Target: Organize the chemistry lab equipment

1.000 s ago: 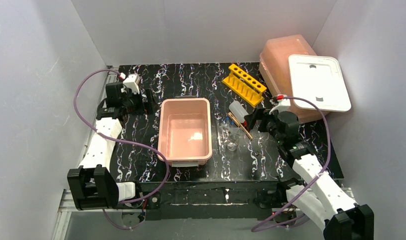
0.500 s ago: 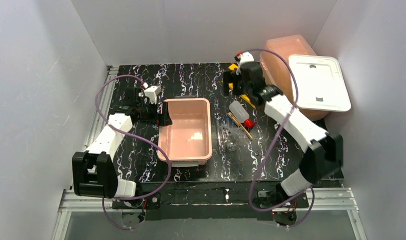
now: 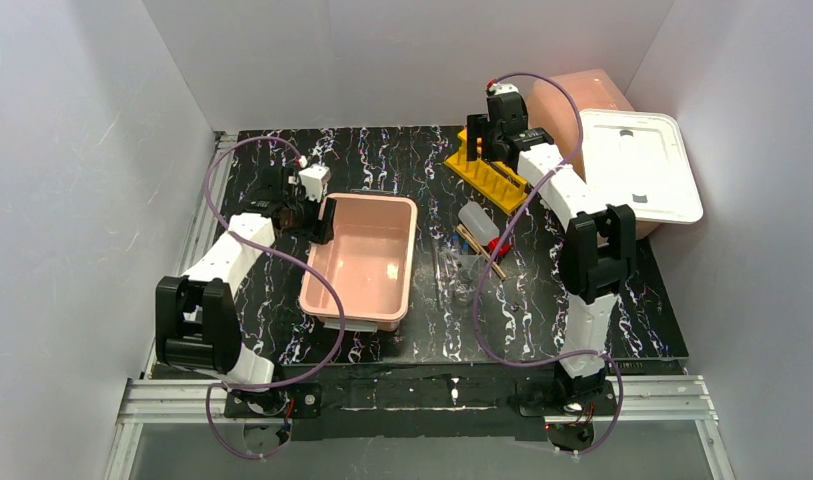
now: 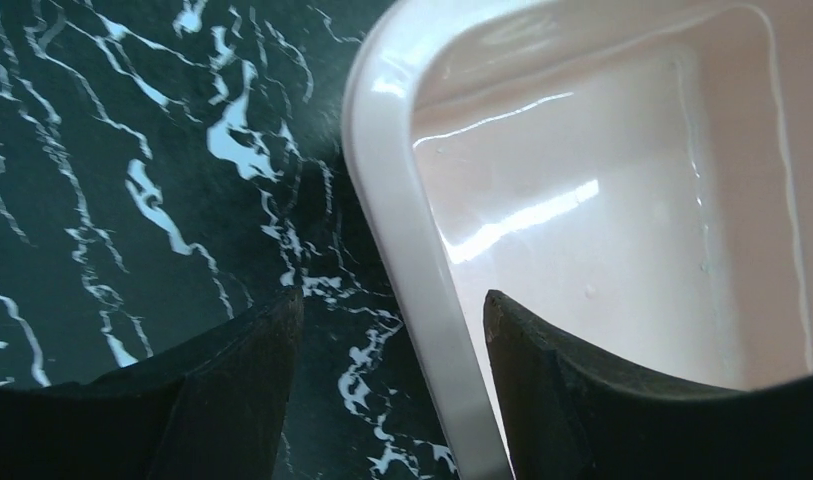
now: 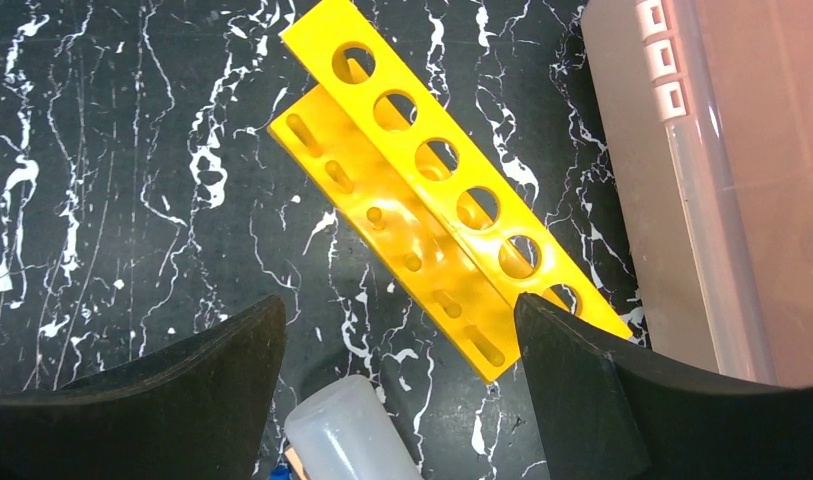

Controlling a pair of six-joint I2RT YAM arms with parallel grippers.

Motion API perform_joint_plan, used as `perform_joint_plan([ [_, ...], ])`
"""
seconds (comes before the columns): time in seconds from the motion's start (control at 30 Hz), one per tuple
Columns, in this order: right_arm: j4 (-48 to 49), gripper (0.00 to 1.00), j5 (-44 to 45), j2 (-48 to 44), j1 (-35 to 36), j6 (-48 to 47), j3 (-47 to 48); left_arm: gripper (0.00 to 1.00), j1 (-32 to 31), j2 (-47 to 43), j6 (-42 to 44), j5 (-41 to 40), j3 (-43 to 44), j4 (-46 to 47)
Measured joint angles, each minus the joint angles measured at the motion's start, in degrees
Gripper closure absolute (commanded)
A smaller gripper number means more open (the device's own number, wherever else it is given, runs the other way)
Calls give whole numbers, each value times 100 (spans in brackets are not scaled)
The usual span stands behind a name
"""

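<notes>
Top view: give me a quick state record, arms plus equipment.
left gripper: open, straddling rim of tub
right gripper: open, over rack
rack: standing, holes empty
bottle: lying right of tub, beside rods
lid: on second tub, far right

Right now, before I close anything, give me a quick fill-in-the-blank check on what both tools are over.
The left tool straddles the ___ of the open pink tub, jaws apart.
The right tool hangs open above the ___ rack.
That rack's top plate shows ___ holes.
The ___ lid lies on the second pink tub.
Missing words: rim; yellow; six; white.
</notes>
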Motion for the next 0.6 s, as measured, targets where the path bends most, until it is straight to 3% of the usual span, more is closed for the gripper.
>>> perform_joint_plan([
  [0.4, -90, 12, -153, 855, -219, 37, 804, 44, 9, 837, 815, -1110, 1045, 544],
  [0.6, -295, 15, -197, 1154, -258, 203, 887, 37, 201, 1174, 1132, -1384, 1113, 721],
])
